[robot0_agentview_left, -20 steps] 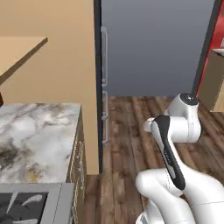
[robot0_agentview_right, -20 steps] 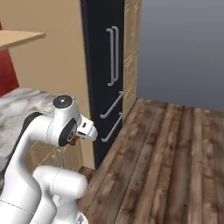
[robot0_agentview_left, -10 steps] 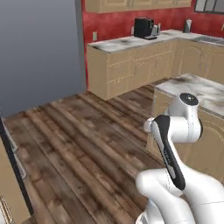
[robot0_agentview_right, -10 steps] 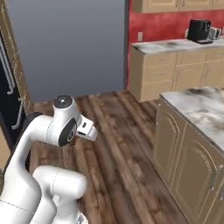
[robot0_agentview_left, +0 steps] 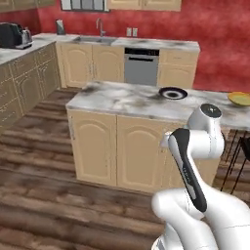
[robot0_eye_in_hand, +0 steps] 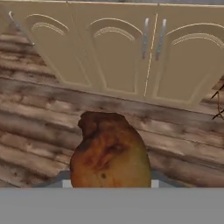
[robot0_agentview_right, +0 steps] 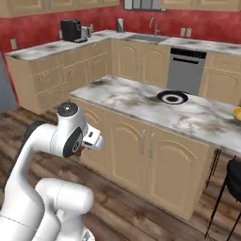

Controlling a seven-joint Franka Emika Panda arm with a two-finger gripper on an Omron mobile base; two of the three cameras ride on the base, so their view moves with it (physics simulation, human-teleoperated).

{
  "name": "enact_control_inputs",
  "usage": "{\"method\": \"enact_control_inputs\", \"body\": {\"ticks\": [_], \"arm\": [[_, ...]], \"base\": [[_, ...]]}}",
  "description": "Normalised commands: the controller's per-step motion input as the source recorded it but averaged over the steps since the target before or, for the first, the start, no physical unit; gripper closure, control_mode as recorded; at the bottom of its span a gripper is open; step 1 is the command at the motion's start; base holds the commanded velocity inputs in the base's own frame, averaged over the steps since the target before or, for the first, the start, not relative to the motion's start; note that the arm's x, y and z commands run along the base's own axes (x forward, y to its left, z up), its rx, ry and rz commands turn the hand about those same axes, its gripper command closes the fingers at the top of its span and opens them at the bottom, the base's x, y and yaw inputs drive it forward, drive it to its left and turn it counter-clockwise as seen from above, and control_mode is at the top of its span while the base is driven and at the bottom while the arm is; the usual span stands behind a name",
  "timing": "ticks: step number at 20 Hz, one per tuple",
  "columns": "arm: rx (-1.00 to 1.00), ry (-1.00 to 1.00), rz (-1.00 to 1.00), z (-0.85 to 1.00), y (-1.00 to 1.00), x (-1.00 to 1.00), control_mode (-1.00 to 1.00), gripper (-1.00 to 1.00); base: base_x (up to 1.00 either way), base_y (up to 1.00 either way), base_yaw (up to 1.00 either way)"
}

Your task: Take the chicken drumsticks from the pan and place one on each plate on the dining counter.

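My gripper (robot0_agentview_right: pixel 88 142) is shut on one chicken drumstick (robot0_eye_in_hand: pixel 109 155), a glossy orange-brown piece held low in front of the arm, over the wooden floor. Its fingertips are visible on either side of the meat in the hand view. The dining counter (robot0_agentview_left: pixel 122 97) (robot0_agentview_right: pixel 127 94) stands just ahead, and its cabinet doors (robot0_eye_in_hand: pixel 131 52) face the hand. On its marble top lie the dark-rimmed plate (robot0_agentview_left: pixel 172 93) (robot0_agentview_right: pixel 172 97) and, farther right, the yellow-rimmed plate (robot0_agentview_left: pixel 240 98) (robot0_agentview_right: pixel 237 113). The pan is out of view.
A black stool (robot0_agentview_left: pixel 241 146) (robot0_agentview_right: pixel 233 176) stands at the island's right end. Behind the island run wall cabinets with a sink (robot0_agentview_left: pixel 100 39), a dishwasher (robot0_agentview_left: pixel 141 66) and a coffee machine (robot0_agentview_right: pixel 70 30). Wooden floor (robot0_agentview_left: pixel 39 195) lies open to the left.
The base has turned, so the whole view swung from the fridge across the floor to the island. The arm keeps its pose and the drumstick stays in the gripper.
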Motion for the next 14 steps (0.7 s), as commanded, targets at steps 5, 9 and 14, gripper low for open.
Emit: {"method": "enact_control_inputs", "body": {"ticks": [5, 9, 14], "arm": [[0.0, 0.0, 0.0, 0.0, 0.0, 0.0, 1.0, 1.0], [0.0, 0.0, 0.0, 0.0, 0.0, 0.0, 1.0, 1.0], [0.0, 0.0, 0.0, 0.0, 0.0, 0.0, 1.0, 1.0]], "base": [[0.52, 0.21, -0.8], [0.85, 0.37, -0.49], [0.73, 0.71, -0.41]]}}
